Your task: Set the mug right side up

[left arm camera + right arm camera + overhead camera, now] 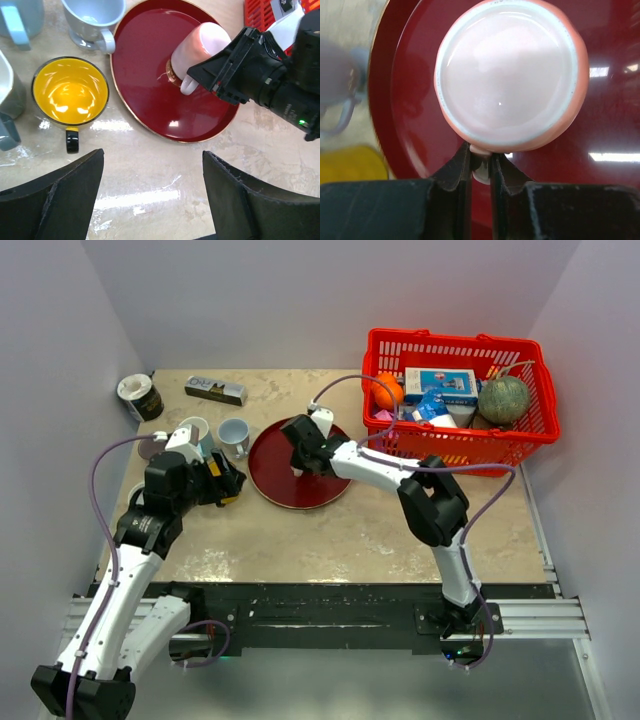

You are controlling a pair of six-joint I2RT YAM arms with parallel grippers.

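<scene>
The right gripper (480,157) pinches the upside-down mug (507,75) by its handle (481,174).
The mug is pink, smooth and round, bottom up on a shiny dark red plate (610,100) mid-frame. The jaws look squeezed tight on the thin, mostly hidden handle. The left gripper (152,175) is spread wide, holding nothing, near a yellow cup (70,92).

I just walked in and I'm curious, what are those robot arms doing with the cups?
The right arm's pincer is pinching the handle of the pink mug, which sits upside down on the red plate. It has not been turned right side up yet. The left arm's pincer is open and holds nothing, hovering over the table near a yellow cup.
</scene>
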